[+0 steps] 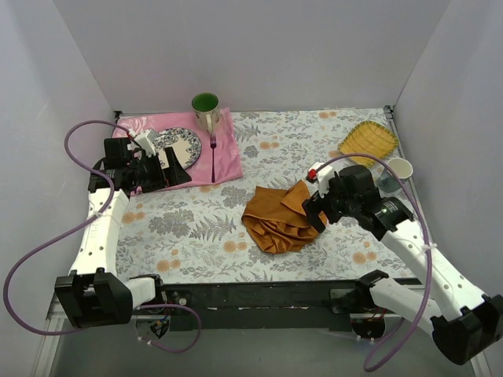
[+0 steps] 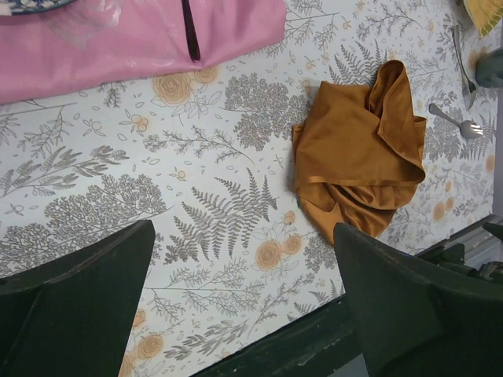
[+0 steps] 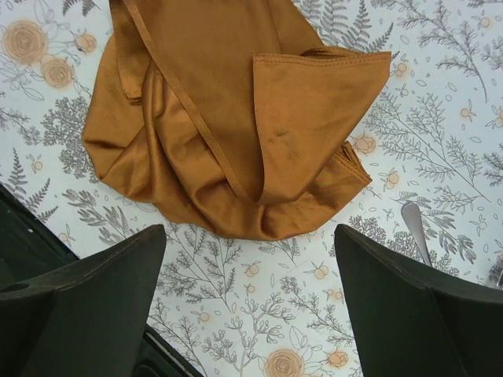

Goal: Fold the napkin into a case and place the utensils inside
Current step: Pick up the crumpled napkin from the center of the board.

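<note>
Grey walls (image 1: 259, 47) enclose the floral bench (image 1: 196, 224). From above, the crumpled napkin (image 1: 275, 220) lies right of centre, toward the near edge. The right fingers (image 1: 313, 210) stand spread at its right side, and the left fingers (image 1: 178, 166) stand spread over the pink cloth (image 1: 226, 153) near the far left corner. The left wrist view shows two utensils (image 2: 470, 129) on the bench just beside the napkin. The right wrist view shows the napkin bunched, not yet a case.

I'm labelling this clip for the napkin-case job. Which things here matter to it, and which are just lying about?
For the job: napkin, silver utensils beside it, perhaps the fork on the pink cloth.
Lying about: pink cloth, plate, green mug, yellow tray, paper cup.
</note>
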`<state>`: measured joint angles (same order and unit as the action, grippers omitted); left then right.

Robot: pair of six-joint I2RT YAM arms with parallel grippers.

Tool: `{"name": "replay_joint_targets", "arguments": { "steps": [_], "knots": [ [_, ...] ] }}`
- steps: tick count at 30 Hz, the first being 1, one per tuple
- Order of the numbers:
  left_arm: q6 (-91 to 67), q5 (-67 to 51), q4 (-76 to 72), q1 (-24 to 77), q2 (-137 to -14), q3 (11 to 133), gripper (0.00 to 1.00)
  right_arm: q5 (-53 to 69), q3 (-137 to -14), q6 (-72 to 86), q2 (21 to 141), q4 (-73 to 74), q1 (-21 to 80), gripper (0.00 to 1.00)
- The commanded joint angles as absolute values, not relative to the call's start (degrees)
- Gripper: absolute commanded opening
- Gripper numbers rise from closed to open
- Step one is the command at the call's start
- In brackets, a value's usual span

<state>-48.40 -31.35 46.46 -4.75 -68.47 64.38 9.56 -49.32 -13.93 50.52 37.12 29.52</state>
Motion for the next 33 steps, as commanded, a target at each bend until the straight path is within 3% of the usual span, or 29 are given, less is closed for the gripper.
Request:
{"name": "replay_joint_targets", "arguments": {
  "steps": [1,10,18,22,33],
  "knots": [
    [-45.53,-28.3,43.59,-4.83,-65.39,64.95,0.98,9.84,-54.22,-16.43,57.37,31.65,29.36,0.96],
    [-46.31,-24.08,38.34,-4.75,-62.59,62.15,0.98,6.16,-66.0,-18.28,77.85,30.41,29.35,0.96],
    [-45.97,-25.14,35.59,-3.78,-60.29,58.36,0.98,2.29,-67.24,-15.82,85.86,28.48,29.18,0.91],
    [-44.83,-24.79,36.3,-3.6,-60.99,58.18,0.98,7.19,-67.59,-14.51,88.41,27.78,29.27,0.85],
    [-45.17,-24.79,35.6,-3.52,-63.11,58.1,0.98,13.89,-70.22,-13.54,94.83,27.33,30.49,0.82]
  ]
}}
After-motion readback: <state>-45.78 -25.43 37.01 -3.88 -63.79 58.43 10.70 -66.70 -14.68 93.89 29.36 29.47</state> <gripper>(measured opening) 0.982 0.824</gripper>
